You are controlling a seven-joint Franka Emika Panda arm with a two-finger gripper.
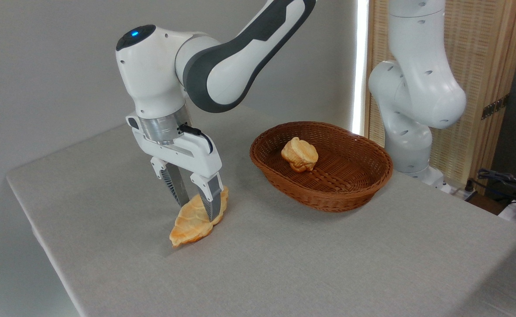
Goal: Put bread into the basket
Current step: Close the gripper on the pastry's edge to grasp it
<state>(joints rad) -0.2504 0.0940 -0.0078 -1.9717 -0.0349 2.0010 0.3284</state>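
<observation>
While open hand (198,210) straddles bread (197,219) across its middle, one finger each side, bread sits tilted, lower tip touching worktop (284,264), roughly mid-worktop toward left edge. Basket (323,196) near back-right edge, well apart from bread. Small lumpy bun (300,153) inside basket, left part. Second arm (416,97) behind basket.

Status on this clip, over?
Pincer astride flat bread, grip unconfirmed. Bread on table, left of basket. Lumpy bread already inside. Path clear.

A grey table (328,264) bears the bread (192,224) and the basket (328,193).
</observation>
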